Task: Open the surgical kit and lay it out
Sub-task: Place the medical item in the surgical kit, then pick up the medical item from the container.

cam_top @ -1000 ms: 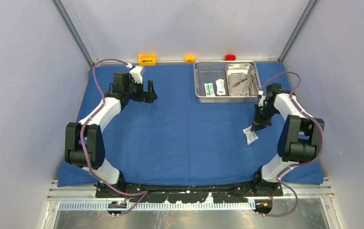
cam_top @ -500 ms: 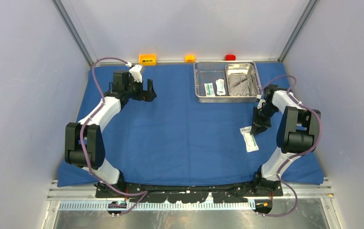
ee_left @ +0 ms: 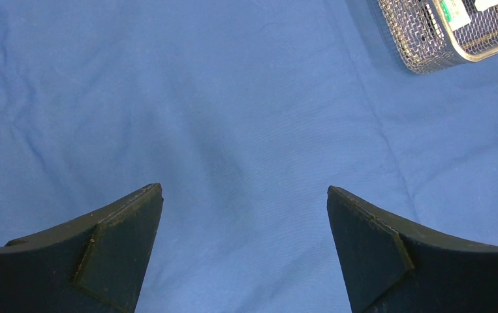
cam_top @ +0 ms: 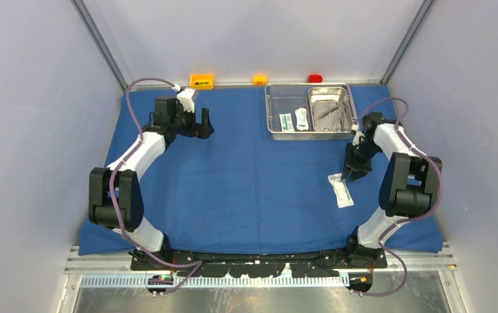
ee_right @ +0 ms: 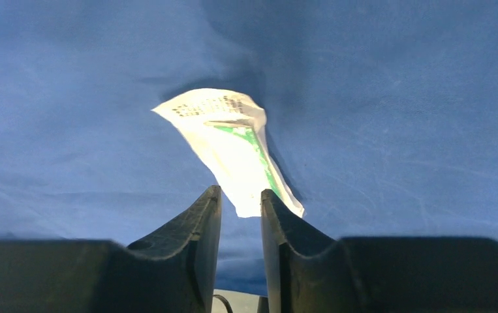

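- One blue cloth wrap (cam_top: 246, 189) is spread flat over the surface and fills the middle of the top view. No change is seen in it since a second ago.
- One steel mesh tray (cam_top: 284, 103) stands on the cloth at the upper right of centre, unmoved. Its corner is also caught at the upper right of the left wrist view.
- One smaller steel pan (cam_top: 339, 98) is set inside the right half of the tray.
- Two pincers are counted.
  - The left pincer (cam_top: 202, 124) is held over the cloth at the upper left, jaws wide apart with nothing between them, placed as it was a second ago.
  - The right pincer (cam_top: 346, 176), right of centre, was closed on a packet a second ago. Its jaws are now parted by a narrow gap, tips at the packet's upper end. Whether the packet is touched cannot be told.
- Three white-green packets are counted.
  - One packet (cam_top: 341, 192), seen hanging crumpled from the right pincer a second ago, now lies flat on the cloth below the tray.
  - A green-striped packet (cam_top: 286, 122) and a whiter packet (cam_top: 301, 119) lie side by side in the tray's left half, unmoved.
- Thin steel instruments (cam_top: 329, 112) are seen in the pan. Their number cannot be made out.
- Three small blocks are lined up beyond the cloth's top edge: an orange block (cam_top: 202, 81), a yellow block (cam_top: 260, 79) and a red block (cam_top: 315, 78).
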Robot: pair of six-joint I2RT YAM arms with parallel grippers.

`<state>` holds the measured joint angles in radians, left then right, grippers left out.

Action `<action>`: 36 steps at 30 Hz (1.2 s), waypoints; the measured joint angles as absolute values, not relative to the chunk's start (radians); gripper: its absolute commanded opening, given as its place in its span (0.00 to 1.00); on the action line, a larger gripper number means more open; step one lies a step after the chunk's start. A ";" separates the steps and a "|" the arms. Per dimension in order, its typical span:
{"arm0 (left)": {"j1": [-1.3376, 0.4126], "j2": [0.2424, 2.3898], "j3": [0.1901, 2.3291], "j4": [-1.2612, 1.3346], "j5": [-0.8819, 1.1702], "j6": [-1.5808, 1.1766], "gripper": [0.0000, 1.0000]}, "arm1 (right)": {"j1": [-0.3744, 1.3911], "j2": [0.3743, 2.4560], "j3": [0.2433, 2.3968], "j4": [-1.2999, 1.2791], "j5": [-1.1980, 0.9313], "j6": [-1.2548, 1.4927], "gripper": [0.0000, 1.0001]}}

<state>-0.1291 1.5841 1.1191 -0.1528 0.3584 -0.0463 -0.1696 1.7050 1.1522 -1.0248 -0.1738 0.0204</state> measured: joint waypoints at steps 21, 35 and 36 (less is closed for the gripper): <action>-0.129 1.514 1.118 -0.173 0.320 -0.009 1.00 | 0.200 1.880 1.697 -0.734 -0.076 0.051 0.55; -0.129 1.507 1.118 -0.178 0.314 0.008 1.00 | 0.262 2.300 2.142 -0.731 -0.035 0.069 0.54; -0.129 1.507 1.118 -0.177 0.314 0.008 1.00 | 0.265 2.324 2.159 -0.732 -0.035 0.072 0.54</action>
<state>-0.1291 1.5074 1.1179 -0.1772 0.3141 0.0078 0.2646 2.3241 2.1586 -0.7322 -0.0353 0.0715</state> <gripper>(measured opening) 0.996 0.542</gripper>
